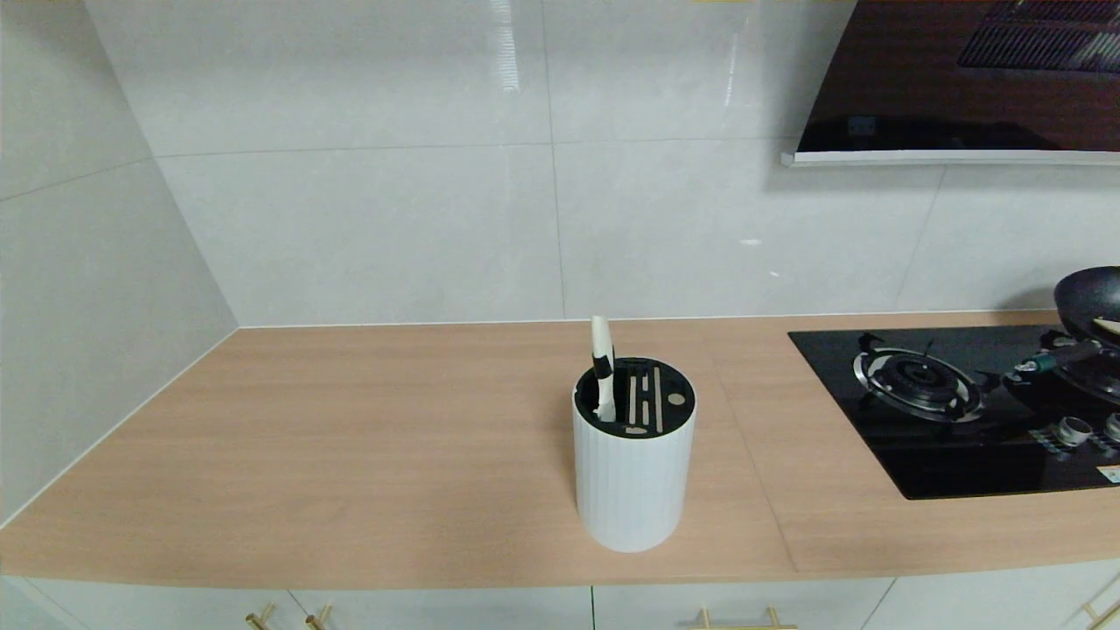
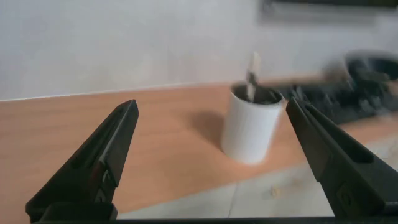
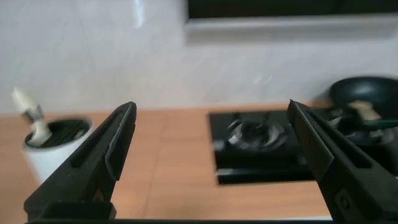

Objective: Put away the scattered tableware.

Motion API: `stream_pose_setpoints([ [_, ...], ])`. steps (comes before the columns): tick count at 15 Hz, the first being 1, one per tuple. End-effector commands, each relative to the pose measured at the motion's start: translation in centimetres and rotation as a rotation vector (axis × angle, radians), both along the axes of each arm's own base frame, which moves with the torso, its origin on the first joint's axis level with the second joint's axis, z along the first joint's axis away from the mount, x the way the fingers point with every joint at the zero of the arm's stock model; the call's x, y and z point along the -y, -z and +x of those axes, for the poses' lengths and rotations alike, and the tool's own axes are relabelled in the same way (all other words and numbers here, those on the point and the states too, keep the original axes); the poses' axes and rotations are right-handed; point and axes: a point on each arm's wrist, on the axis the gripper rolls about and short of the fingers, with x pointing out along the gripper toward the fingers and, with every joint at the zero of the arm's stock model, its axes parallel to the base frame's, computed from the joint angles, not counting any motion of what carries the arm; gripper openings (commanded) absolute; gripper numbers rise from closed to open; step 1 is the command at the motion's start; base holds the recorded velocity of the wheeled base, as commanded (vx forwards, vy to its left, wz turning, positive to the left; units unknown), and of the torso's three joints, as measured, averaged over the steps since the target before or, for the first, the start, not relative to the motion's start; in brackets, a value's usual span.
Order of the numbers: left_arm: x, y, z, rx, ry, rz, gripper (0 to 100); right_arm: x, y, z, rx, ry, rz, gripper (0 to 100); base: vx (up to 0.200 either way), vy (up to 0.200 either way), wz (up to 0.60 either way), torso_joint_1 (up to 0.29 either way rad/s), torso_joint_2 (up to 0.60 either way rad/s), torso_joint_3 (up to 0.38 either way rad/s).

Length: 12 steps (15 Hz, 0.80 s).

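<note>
The wooden countertop (image 1: pixel 394 437) carried the white cylindrical holder (image 1: pixel 634 472), which stood upright near the counter's front edge. The black gas hob (image 1: pixel 962 420) was set into the counter on the robot's right of the holder, well apart from it. A dark pan (image 1: pixel 1089 302) sat on the hob burner farthest from the holder.

The left gripper (image 2: pixel 211 102) was held off the counter, out in front of the holder and well apart from it. Its fingers were spread wide and held nothing. The right gripper (image 3: pixel 211 104) pointed at the counter between the holder and the hob, fingers likewise spread wide and empty.

One cream-handled utensil (image 1: pixel 602 350) with a black band stood nearly upright in the holder's slotted black top, on the side away from the hob.
</note>
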Motion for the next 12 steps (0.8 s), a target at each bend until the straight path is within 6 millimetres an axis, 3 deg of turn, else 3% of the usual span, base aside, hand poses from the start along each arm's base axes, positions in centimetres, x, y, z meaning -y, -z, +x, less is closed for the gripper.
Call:
stream_pose_setpoints([
  [1, -0.1, 1.1, -1.8, 0.088, -0.071, -0.066, 100, -0.3, 1.5, -2.2, 0.09, 0.083, 0.002, 100, 0.0, 0.0, 0.0, 0.0, 0.0, 0.0],
  [3, 0.1, 1.9, -1.2, 0.075, -0.155, -0.137, 100, -0.6, 4.1, -2.5, 0.093, 0.077, -0.015, 100, 0.0, 0.0, 0.0, 0.0, 0.0, 0.0],
  [6, 0.5, 4.2, -1.6, 0.105, -0.2, -0.133, 100, -0.4, 5.5, -1.7, 0.042, 0.128, 0.002, 100, 0.0, 0.0, 0.0, 0.0, 0.0, 0.0],
  [8, 0.4, 7.7, 0.1, 0.029, -0.295, -0.012, 100, -0.4, 8.2, -0.3, -0.044, 0.158, 0.026, 100, 0.0, 0.0, 0.0, 0.0, 0.0, 0.0],
  [9, 0.4, 8.7, 0.5, 0.019, -0.334, 0.109, 100, -0.3, 9.5, 0.3, -0.069, 0.159, 0.02, 100, 0.0, 0.0, 0.0, 0.0, 0.0, 0.0],
  [12, 0.4, 10.3, 0.7, -0.134, -0.324, 0.185, 100, -0.3, 11.5, 0.9, -0.145, 0.163, -0.016, 100, 0.0, 0.0, 0.0, 0.0, 0.0, 0.0],
])
